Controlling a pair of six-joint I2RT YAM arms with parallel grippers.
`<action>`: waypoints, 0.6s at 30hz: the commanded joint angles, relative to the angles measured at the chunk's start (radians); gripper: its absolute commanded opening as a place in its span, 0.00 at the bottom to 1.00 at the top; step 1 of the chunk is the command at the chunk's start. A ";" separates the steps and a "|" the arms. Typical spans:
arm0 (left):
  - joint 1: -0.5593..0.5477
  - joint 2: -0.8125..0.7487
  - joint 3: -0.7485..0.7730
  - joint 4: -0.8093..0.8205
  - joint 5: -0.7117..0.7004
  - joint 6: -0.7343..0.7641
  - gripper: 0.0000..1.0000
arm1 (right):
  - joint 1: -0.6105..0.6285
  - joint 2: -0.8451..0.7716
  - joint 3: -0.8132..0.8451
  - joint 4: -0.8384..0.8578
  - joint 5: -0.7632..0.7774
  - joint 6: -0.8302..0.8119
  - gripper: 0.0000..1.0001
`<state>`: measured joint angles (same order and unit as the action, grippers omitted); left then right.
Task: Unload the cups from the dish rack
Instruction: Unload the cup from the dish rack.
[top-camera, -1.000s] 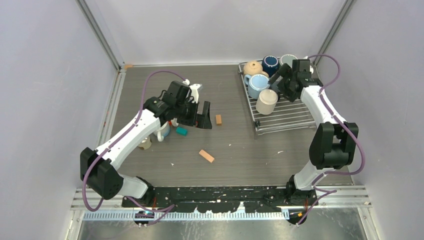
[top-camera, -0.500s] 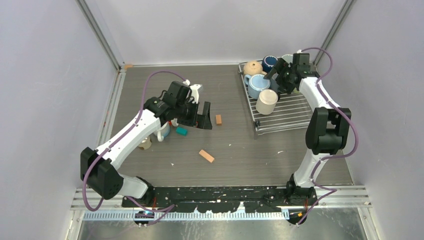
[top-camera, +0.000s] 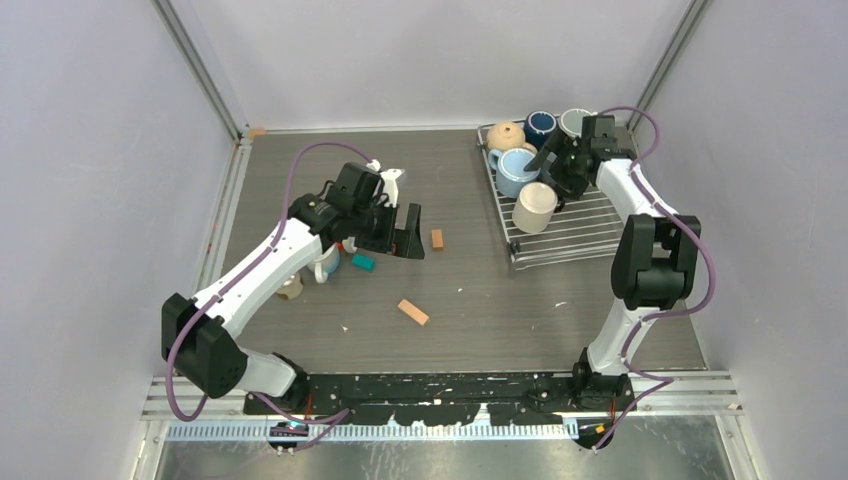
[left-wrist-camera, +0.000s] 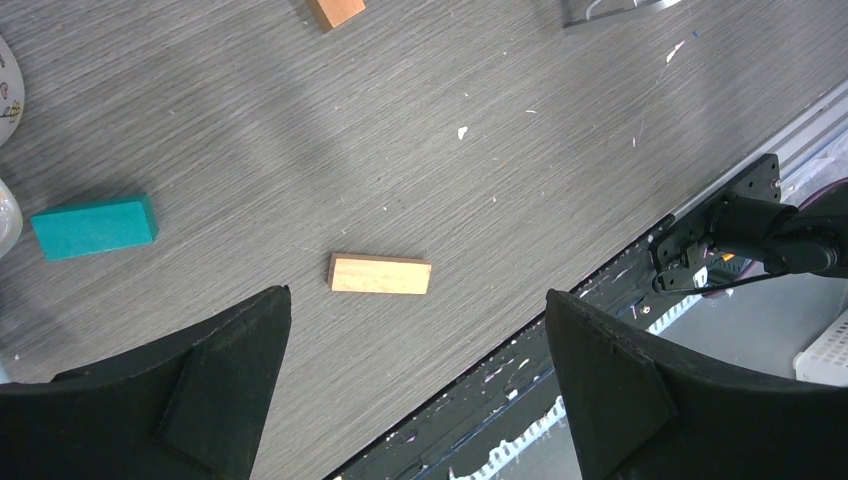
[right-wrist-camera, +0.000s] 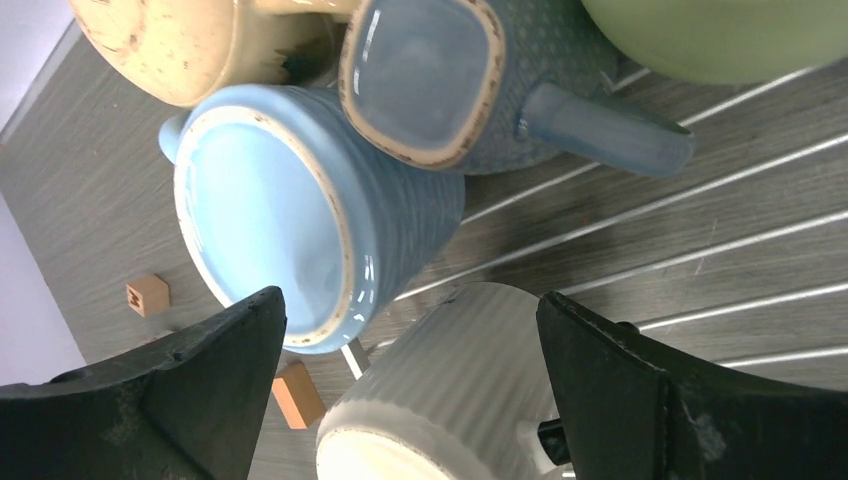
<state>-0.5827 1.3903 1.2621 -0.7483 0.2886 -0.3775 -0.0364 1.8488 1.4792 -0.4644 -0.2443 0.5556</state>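
The silver wire dish rack (top-camera: 580, 228) stands at the back right. It holds a tan cup (top-camera: 506, 135), a navy cup (top-camera: 541, 124), a grey-green cup (top-camera: 575, 120), a light blue cup (top-camera: 517, 168) and a white ribbed cup (top-camera: 535, 205). My right gripper (top-camera: 552, 172) is open and empty above the rack. In the right wrist view its jaws (right-wrist-camera: 410, 390) straddle the white ribbed cup (right-wrist-camera: 450, 390) without touching it, and the light blue cup (right-wrist-camera: 290, 215) lies just left. My left gripper (top-camera: 408, 235) is open and empty over the table. A white cup (top-camera: 325, 265) and a small metallic cup (top-camera: 290, 287) stand on the table, partly hidden under my left arm.
An orange block (top-camera: 437, 239), a teal block (top-camera: 363, 262) and another orange block (top-camera: 413, 312) lie on the table between the arms. The left wrist view shows the orange block (left-wrist-camera: 380, 274), the teal block (left-wrist-camera: 94, 226) and the table's near edge (left-wrist-camera: 600, 290). Walls enclose three sides.
My right arm has moved a little and its gripper has come down and turned slightly, over the white ribbed cup. My left arm has not moved.
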 joint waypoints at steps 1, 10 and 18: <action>-0.004 0.003 -0.001 0.039 0.007 0.012 1.00 | 0.000 -0.084 -0.021 -0.026 0.024 -0.003 1.00; -0.004 0.004 0.000 0.040 0.007 0.011 1.00 | -0.003 -0.160 -0.089 -0.031 0.057 0.050 1.00; -0.004 0.004 -0.001 0.039 0.007 0.011 1.00 | -0.003 -0.212 -0.168 0.003 0.016 0.099 1.00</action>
<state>-0.5827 1.3926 1.2617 -0.7479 0.2886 -0.3779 -0.0368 1.6978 1.3449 -0.4778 -0.2070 0.6140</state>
